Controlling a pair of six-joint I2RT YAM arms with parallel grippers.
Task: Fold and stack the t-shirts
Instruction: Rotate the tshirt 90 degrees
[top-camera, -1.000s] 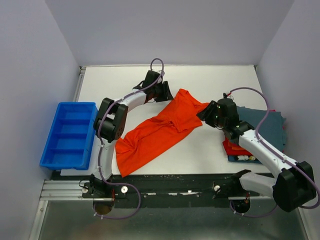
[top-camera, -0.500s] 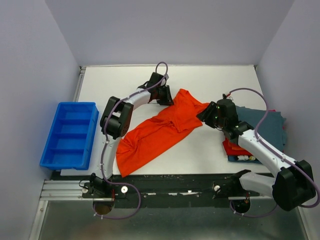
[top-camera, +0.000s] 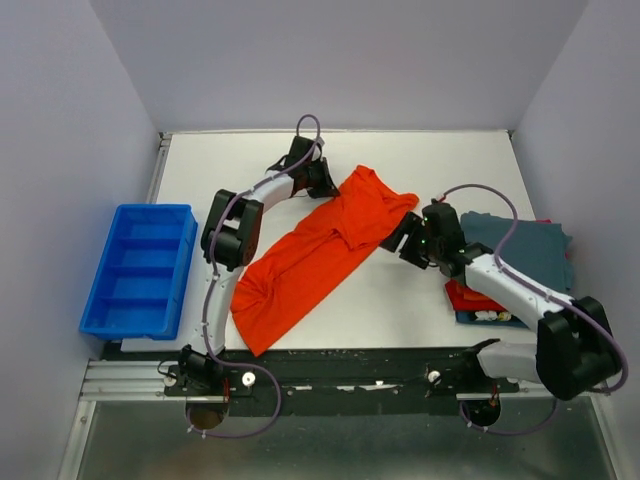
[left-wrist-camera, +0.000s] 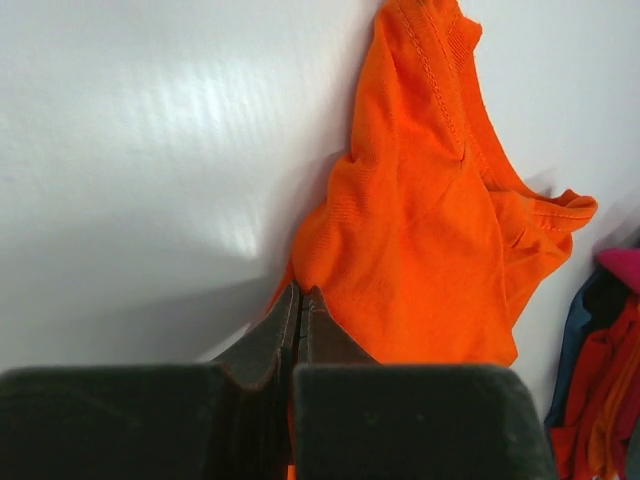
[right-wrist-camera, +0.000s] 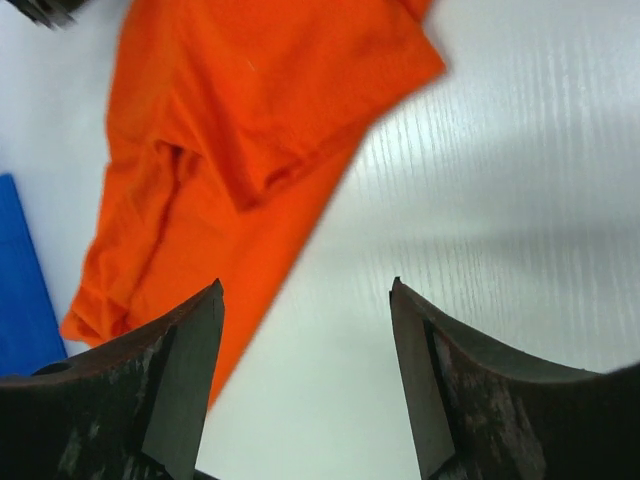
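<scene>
The bright orange-red t-shirt lies slantwise across the table's middle, partly folded over itself. My left gripper is at its far left edge. In the left wrist view this gripper is shut, with a fold of the orange cloth pinched at its tips. My right gripper hovers just off the shirt's right sleeve. Its jaws stand open over bare table, with the shirt ahead to the left. A dark teal t-shirt lies on red and blue ones at the right.
A rigid blue plastic bin with compartments stands off the table's left edge. White table shows behind and in front of the orange shirt. The pile of shirts sits close to the right wall.
My left gripper has shut on the shirt's far left edge. My right gripper has opened wider and drawn away from the sleeve. The shirt's upper part still lies much as before.
</scene>
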